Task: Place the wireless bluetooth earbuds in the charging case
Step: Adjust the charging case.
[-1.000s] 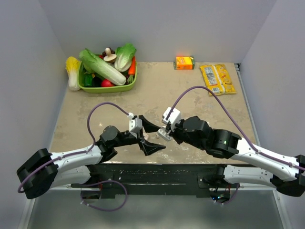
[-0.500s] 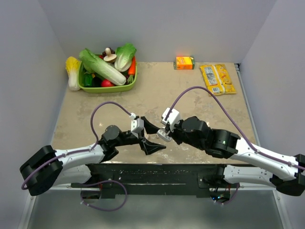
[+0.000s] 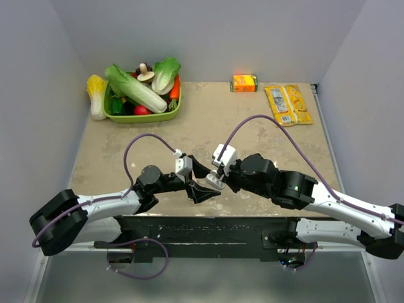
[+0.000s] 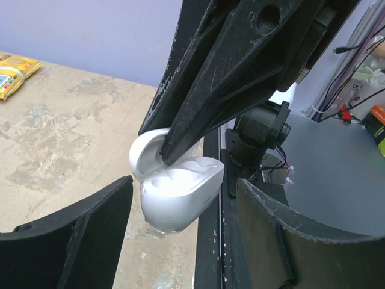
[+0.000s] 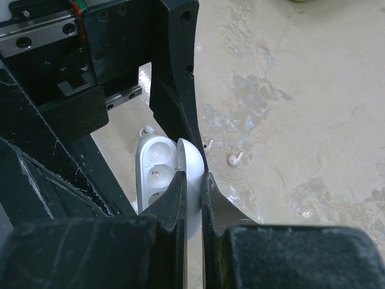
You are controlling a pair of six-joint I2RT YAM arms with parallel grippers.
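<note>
The charging case [image 5: 155, 174] is white, with its lid [image 5: 192, 174] swung open and both wells bare. My right gripper [image 5: 191, 186] is shut on the lid and holds the case well above the table near its front edge. In the left wrist view the case [image 4: 180, 192] sits between my open left gripper's [image 4: 180, 241] two fingers, touching neither. In the top view the case [image 3: 215, 182] lies between both grippers. Two tiny white earbuds [image 5: 233, 159] [image 5: 209, 144] lie on the table just beyond the case.
A green basket [image 3: 145, 117] of toy vegetables stands at the back left. An orange box [image 3: 245, 83] and a yellow packet [image 3: 288, 105] lie at the back right. The black frame rail [image 4: 212, 241] runs along the table's front edge, well below the case.
My left gripper has barely moved, and its open fingers still straddle the case. My right gripper has shifted slightly left with the case.
</note>
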